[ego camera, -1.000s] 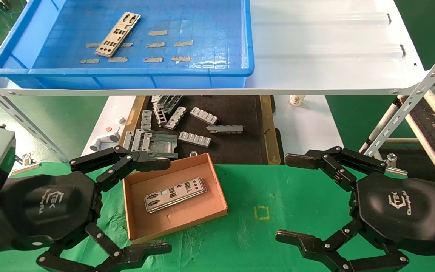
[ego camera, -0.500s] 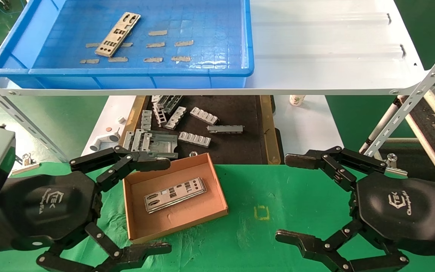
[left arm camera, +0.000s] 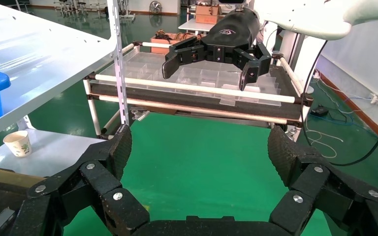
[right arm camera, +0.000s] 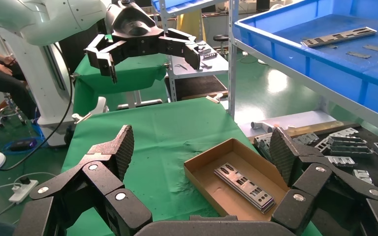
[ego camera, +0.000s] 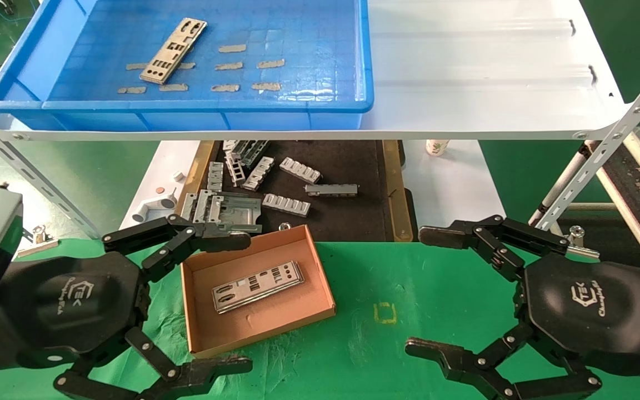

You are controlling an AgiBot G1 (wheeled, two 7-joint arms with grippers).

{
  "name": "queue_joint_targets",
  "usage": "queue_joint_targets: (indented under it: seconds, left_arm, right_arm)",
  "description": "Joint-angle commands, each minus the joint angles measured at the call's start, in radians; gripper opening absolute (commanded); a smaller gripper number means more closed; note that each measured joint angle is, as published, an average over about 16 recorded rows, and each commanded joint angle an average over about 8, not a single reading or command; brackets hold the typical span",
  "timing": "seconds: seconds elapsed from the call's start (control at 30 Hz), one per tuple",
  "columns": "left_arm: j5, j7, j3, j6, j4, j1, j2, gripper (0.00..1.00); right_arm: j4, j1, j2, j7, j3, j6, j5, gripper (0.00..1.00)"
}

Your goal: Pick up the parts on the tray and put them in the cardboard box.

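**Both claws spread wide and empty over the green mat; one plate boxed, one on the tray**

From the head camera I see my left gripper [ego camera: 200, 303] low over the green mat [ego camera: 409, 289], its fingers spread wide apart with nothing between them. Its upper finger reaches over the far-left corner of the cardboard box [ego camera: 256, 289], while the lower finger lies just in front of the box's near wall. I cannot tell whether either finger touches the cardboard.

My right gripper [ego camera: 420, 294] sits on the opposite side of the mat, well apart from the box, also opened wide and holding nothing. The right wrist camera confirms this: both black fingers [right arm camera: 113, 152] frame the box [right arm camera: 211, 184] without closing on anything.

Inside the box one silver plate [ego camera: 257, 286] lies flat on the floor, set at a diagonal. In the right wrist view the same plate [right arm camera: 246, 187] rests clear of the walls.

The second plate [ego camera: 174, 50] lies on the gridded floor of the blue tray [ego camera: 325, 105], towards its left side, angled, with small grey tape strips [ego camera: 242, 66] scattered beside it. The tray stands on the white shelf [ego camera: 475, 72], above and behind the mat.

Below the shelf, behind the box, a black-surfaced tray [ego camera: 353, 166] holds chunky grey ribbed blocks [ego camera: 286, 204]. A paper cup [ego camera: 436, 147] stands to the right of it.

The left wrist camera looks across the mat at the right gripper [left arm camera: 211, 61] in the distance, open.
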Motion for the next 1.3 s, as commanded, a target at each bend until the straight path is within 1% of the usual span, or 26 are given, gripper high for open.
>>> queue_joint_targets:
  seconds: [0.03, 1.3]
  left_arm:
    - [0.0, 0.0, 0.0, 0.0, 0.0, 0.0, 0.0, 1.0]
    - [0.0, 0.0, 0.0, 0.0, 0.0, 0.0, 0.0, 1.0]
  right_arm:
    - [0.0, 0.0, 0.0, 0.0, 0.0, 0.0, 0.0, 1.0]
    - [0.0, 0.0, 0.0, 0.0, 0.0, 0.0, 0.0, 1.0]
